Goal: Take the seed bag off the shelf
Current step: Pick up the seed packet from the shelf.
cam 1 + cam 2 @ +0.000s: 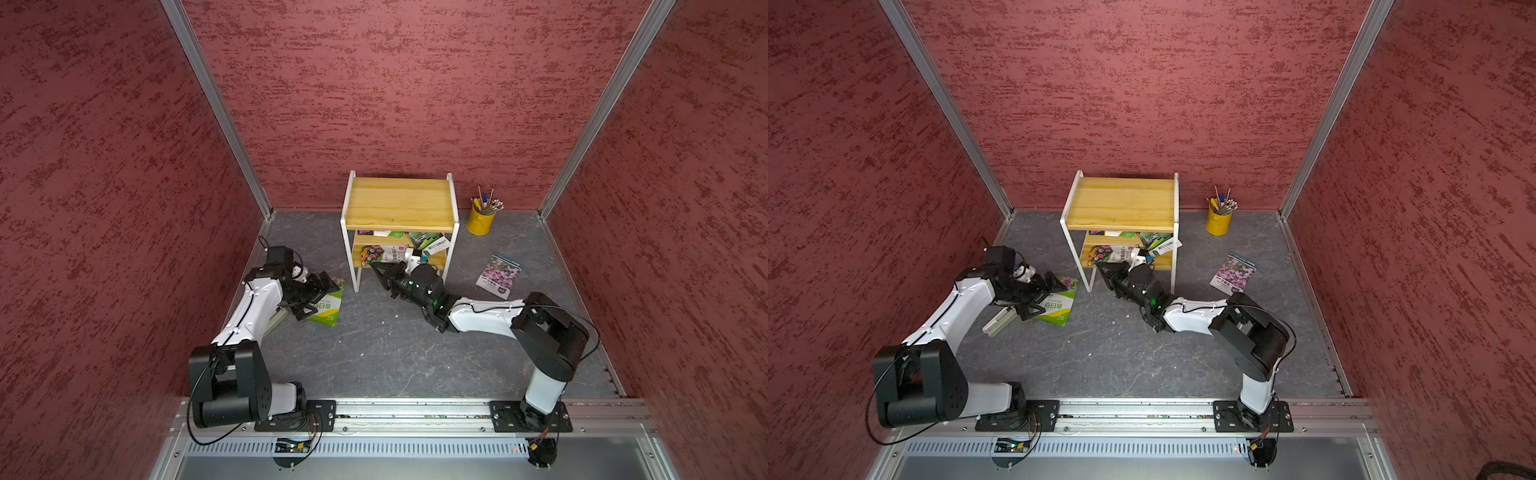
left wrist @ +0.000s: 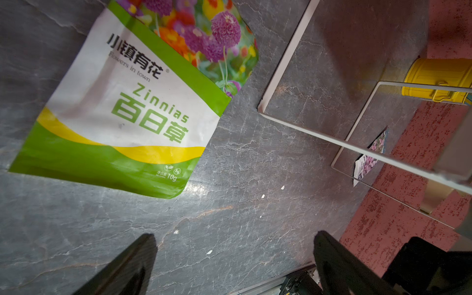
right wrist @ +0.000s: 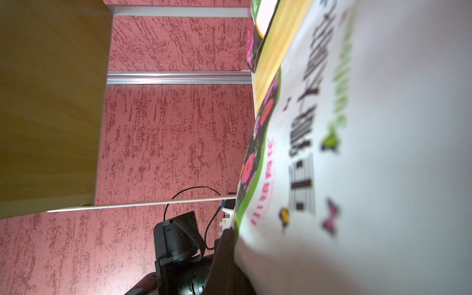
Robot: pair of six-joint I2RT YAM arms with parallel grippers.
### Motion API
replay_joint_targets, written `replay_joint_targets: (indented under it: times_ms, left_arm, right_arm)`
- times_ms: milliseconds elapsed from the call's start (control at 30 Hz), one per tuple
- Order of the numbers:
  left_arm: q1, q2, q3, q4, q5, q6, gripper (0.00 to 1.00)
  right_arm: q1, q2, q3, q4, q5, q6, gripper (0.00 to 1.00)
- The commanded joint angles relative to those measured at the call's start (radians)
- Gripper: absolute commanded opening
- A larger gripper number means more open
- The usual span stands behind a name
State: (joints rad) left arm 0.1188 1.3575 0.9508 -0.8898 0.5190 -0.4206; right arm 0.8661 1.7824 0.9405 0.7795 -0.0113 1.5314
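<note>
The shelf stands at the back wall, with yellowish boards in a white frame. On its lower board lies a white seed bag with a dark flowered band. My right gripper reaches in at that board's front and is shut on the bag's near edge. The bag fills the right half of the right wrist view, pressed against one dark finger; the other finger is hidden. My left gripper hangs open over the floor, left of the shelf.
A green and white zinnias bag lies on the floor under the left gripper. A purple-flowered bag lies right of the shelf and a yellow pencil cup behind it. More bags are on the lower board.
</note>
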Motion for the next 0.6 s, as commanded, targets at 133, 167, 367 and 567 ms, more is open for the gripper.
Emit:
replay_joint_targets:
  times_ms: [133, 167, 367, 567]
  left_arm:
    - [0.007, -0.010, -0.010, 0.022, 0.008, -0.006, 1.00]
    - [0.008, -0.008, -0.010, 0.022, 0.007, -0.007, 1.00]
    - [0.005, -0.005, -0.010, 0.029, 0.004, -0.015, 1.00]
    - [-0.001, 0.008, -0.002, 0.034, 0.002, -0.019, 1.00]
  right_arm:
    - [0.007, -0.009, -0.016, 0.024, 0.002, 0.007, 0.06]
    - [0.006, -0.011, -0.014, 0.016, 0.000, 0.004, 0.19]
    - [-0.002, 0.004, -0.008, 0.010, 0.006, 0.009, 0.49]
    - [-0.013, 0.018, 0.026, -0.012, 0.007, 0.001, 0.55]
